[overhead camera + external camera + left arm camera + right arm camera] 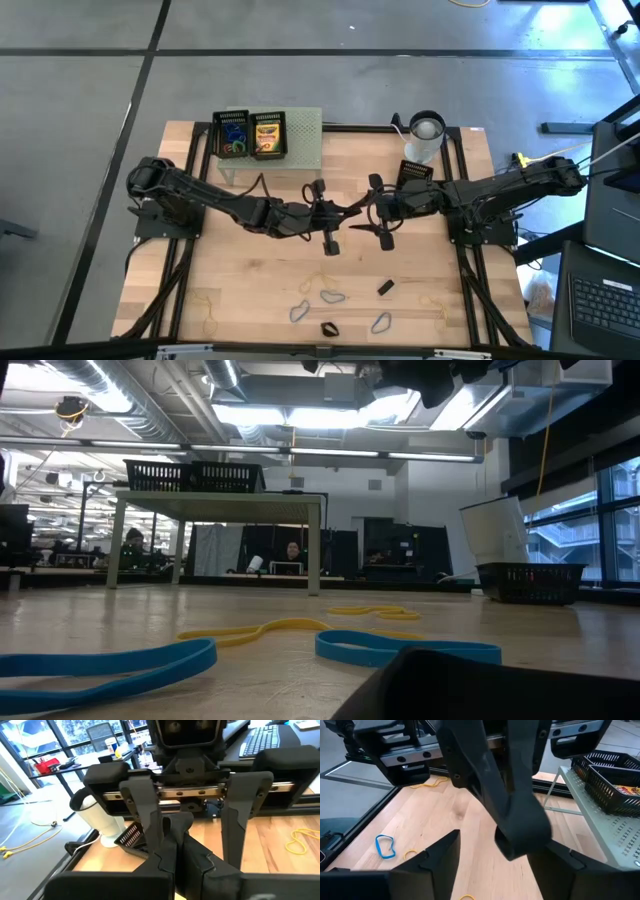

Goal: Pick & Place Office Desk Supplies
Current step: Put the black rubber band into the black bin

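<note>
Above the middle of the table my two grippers meet tip to tip. My left gripper (345, 213) is shut, with a black rubber band at its fingertips. My right gripper (368, 212) is open. Its two fingers (146, 812) stand on either side of the left fingertips and the band, with a clear gap showing on one side only. More supplies lie on the near part of the table: blue rubber loops (331, 297), black clips (385, 287) and thin rubber bands (207, 300). A crayon box (267, 135) and coloured loops (234, 140) sit in black baskets on the stand. My left gripper pinches the black rubber band between its two shut fingers, at their free ends. The fingers reach almost level toward the table's right side. The black band is lifted clear, high above the wood, between the right gripper's open fingers.
A pale green perforated stand (305, 140) stands at the far left of centre. Far right are a white cup (426, 136) and a small black basket (415, 172). In the low view, blue loops (110, 665) and a yellow band (290, 628) lie near the front edge.
</note>
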Available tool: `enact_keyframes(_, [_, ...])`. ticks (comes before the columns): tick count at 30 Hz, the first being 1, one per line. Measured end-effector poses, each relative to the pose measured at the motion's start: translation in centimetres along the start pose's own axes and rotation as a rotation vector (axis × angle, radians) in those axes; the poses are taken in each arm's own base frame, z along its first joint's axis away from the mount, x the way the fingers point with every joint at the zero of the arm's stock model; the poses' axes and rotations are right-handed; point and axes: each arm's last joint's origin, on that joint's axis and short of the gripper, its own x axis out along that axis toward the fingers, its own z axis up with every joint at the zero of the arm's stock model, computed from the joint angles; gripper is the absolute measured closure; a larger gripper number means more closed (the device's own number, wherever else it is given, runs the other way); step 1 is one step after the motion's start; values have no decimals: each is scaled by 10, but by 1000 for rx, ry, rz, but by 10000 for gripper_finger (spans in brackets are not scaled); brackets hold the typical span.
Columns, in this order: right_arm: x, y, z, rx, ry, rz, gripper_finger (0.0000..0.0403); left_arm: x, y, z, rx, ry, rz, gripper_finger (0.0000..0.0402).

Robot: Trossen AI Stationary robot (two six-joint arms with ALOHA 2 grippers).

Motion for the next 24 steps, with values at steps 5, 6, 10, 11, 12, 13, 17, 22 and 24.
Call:
enact_keyframes(5, [0,0,0,23,0,-4,217,2,3,0,-2,2,10,395])
enact_keyframes(6, [0,0,0,28,-2,-4,225,2,4,0,-3,3,11,395])
enact_keyframes(10, [0,0,0,43,1,-7,261,4,6,-1,-4,6,10,395])
enact_keyframes(11, [0,0,0,48,0,-7,271,4,6,-1,-4,6,9,395])
enact_keyframes(12, [0,0,0,53,0,-8,281,4,6,-1,-4,5,8,395])
enact_keyframes(13, [0,0,0,54,-1,-8,292,4,6,-1,-5,4,8,395])
enact_keyframes(17, [0,-1,0,54,-1,-9,333,4,6,-1,-4,3,4,395])
enact_keyframes(22, [0,-1,0,54,-1,-10,381,3,6,-1,-4,3,0,395])
enact_keyframes(24, [0,-1,0,54,0,-9,394,3,6,-1,-4,3,3,395])
